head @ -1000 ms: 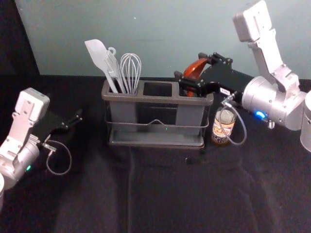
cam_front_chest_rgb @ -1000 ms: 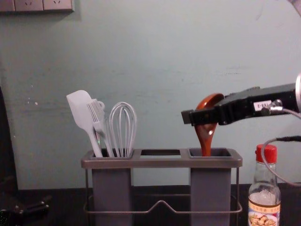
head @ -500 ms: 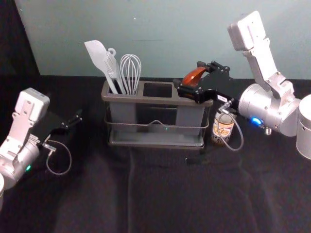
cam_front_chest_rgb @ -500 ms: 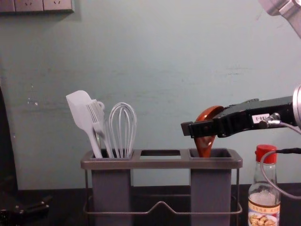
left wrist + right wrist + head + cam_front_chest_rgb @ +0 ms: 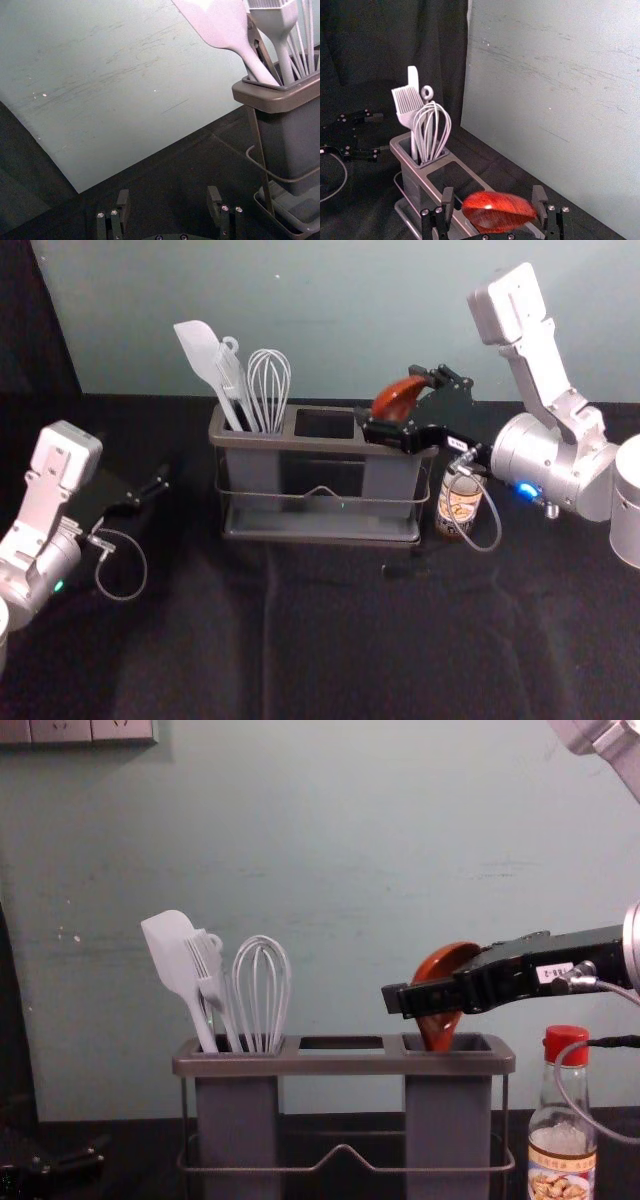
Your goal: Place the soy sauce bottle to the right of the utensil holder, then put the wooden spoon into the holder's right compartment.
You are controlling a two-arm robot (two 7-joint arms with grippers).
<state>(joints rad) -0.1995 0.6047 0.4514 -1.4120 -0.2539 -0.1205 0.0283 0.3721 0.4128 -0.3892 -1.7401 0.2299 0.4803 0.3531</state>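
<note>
A utensil holder (image 5: 343, 1065) stood upright on a dark surface (image 5: 330, 640). The bottle (image 5: 562, 1165) of soy sauce stood upright just beside its right end, where the task wanted it, apart from the frame, so that it seemed unlikely to hinder the holder.

The wooden spoon (image 5: 437, 972) was in the right compartment (image 5: 448, 1125), bowl up, handle down, tilted a little to the right at the top. That way round made sense: the narrow handle suited the slot, and the broad bowl was left above the rim, easy to grasp. The handle's lower end was hidden by the compartment's wall.

The right gripper (image 5: 494, 195) reached in from the right, above the rim and nearly level. Its fingers (image 5: 539, 202) were spread wide on either side of the bowl, apparently no longer pinching it; whether one side brushed the wood could not be told. The spoon seemed to be leaning on the compartment for support.

The left gripper (image 5: 168, 197) was parked at the left, well apart from the holder, its fingers open and holding nothing.

In the left compartment (image 5: 237, 1125) a spatula (image 5: 175, 952), a brush (image 5: 207, 975) and a whisk (image 5: 262, 995) stood with their heads up too.

Placing looked all but done. Backing straight out seemed the next need, since a sideways move could catch the bowl.
</note>
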